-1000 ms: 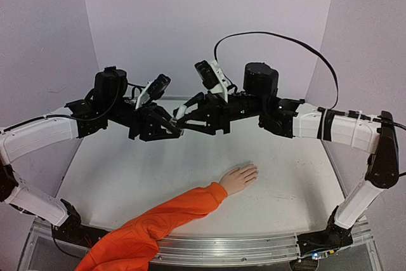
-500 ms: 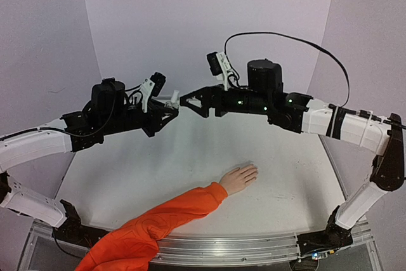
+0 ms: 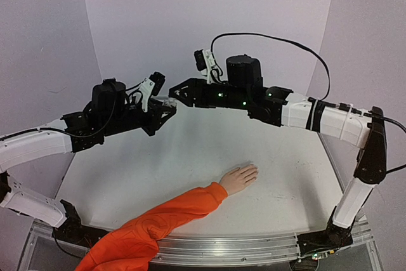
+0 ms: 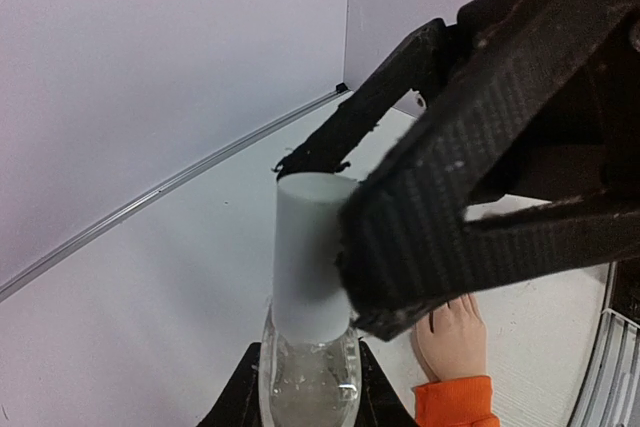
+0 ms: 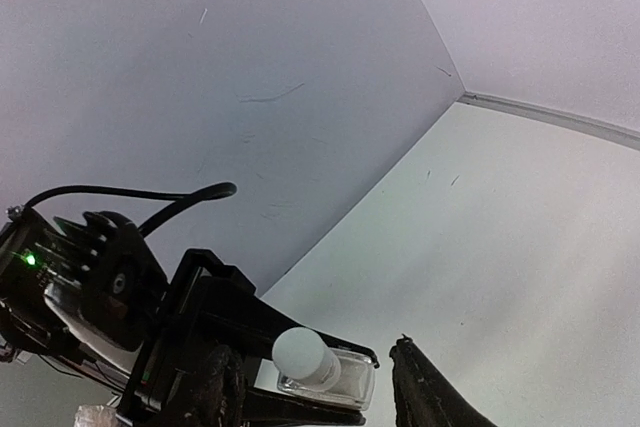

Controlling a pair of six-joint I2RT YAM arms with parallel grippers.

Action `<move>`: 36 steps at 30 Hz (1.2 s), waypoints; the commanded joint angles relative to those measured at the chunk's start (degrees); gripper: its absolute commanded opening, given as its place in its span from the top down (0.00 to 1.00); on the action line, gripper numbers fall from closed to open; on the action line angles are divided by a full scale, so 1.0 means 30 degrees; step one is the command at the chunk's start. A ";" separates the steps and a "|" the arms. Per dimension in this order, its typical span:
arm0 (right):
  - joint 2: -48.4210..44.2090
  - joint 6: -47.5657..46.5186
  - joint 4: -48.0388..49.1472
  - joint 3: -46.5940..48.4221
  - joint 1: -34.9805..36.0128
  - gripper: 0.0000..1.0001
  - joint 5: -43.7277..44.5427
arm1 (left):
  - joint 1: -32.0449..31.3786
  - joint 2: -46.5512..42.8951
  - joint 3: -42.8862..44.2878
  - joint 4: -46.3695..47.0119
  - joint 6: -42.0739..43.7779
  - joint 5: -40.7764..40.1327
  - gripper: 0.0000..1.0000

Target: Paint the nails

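My left gripper (image 3: 163,103) is shut on a small clear glass bottle (image 4: 308,387) with a white cap (image 4: 310,257), held in the air above the back of the table. My right gripper (image 3: 173,91) is open, with one finger on each side of the cap (image 5: 305,355). A gap shows between the cap and its right finger (image 5: 425,392). The pale mannequin hand (image 3: 240,179) in an orange sleeve (image 3: 158,220) lies flat on the table below. Its nails (image 3: 254,170) are skin-coloured and barely distinguishable. In the left wrist view the hand (image 4: 452,337) is partly hidden behind a right finger (image 4: 450,237).
The white table (image 3: 190,150) is enclosed by pale walls (image 3: 209,17) at the back and sides. A black cable (image 3: 285,39) loops above the right arm. A metal rail (image 3: 241,249) runs along the near edge.
Both grippers rose from lower over the table. The right gripper then moved left, bringing its fingers around the bottle's cap. The left gripper kept its hold.
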 commanded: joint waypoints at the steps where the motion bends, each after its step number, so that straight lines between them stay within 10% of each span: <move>1: 0.0131 0.0185 0.0616 0.1317 0.0145 0.53 0.0310 | -0.0089 -0.0066 0.0431 0.1081 0.0248 0.0448 1.00; 21: 0.0037 -0.0734 0.1615 0.0806 0.0119 0.81 -0.1760 | -0.0089 0.0064 0.1050 0.0823 -0.0246 0.4027 1.00; 25: -0.1180 -0.3294 0.2682 -0.0721 -0.0038 0.96 -0.4842 | 0.0888 -0.0061 0.1462 0.0758 -0.1328 0.9904 1.00; 29: -0.2139 -0.7360 0.4506 -0.3045 -0.0078 1.00 -1.6694 | 0.2359 0.0898 0.2969 0.0757 -0.2918 2.1634 1.00; 36: -0.2478 -0.7020 0.4967 -0.3900 -0.0062 1.00 -1.5826 | 0.2478 0.0162 0.3249 0.0752 -0.2601 2.2088 1.00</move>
